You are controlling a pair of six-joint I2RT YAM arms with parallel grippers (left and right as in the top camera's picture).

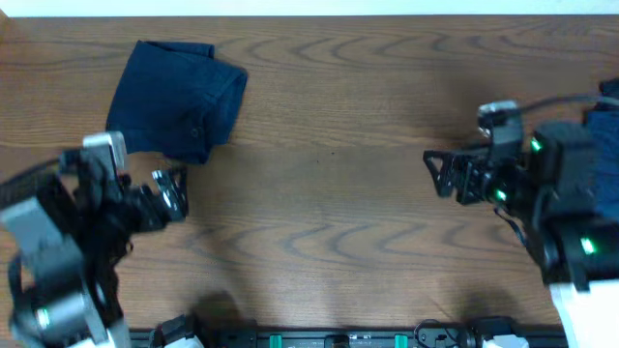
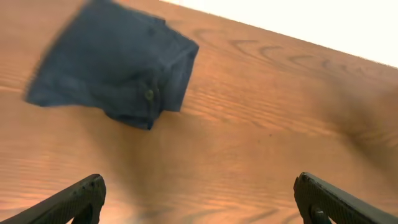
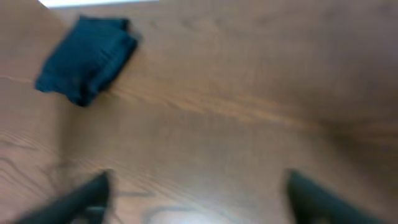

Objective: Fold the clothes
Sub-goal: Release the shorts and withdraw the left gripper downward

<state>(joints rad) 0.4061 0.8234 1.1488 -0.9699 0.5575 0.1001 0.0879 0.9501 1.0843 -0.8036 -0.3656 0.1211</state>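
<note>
Brown wood-grain table fills every view, with a pale strip along its far edge. Near that far edge, toward the left side, lie the clothes: a dark navy garment folded into a compact, roughly square bundle that lies flat on the wood, with a small pale button showing near its lower corner. The left gripper hovers just below the clothes and slightly to their near side, not touching them; the left wrist view shows its two dark fingers spread wide apart with only bare table between them. The right gripper is well apart from the clothes, far off to their right, pointing back toward them; its wrist view is blurred, yet the fingers stand wide apart and hold nothing. Farther right of the clothes, at the table's edge behind the right arm, a brighter blue fabric heap is partly visible.
</note>
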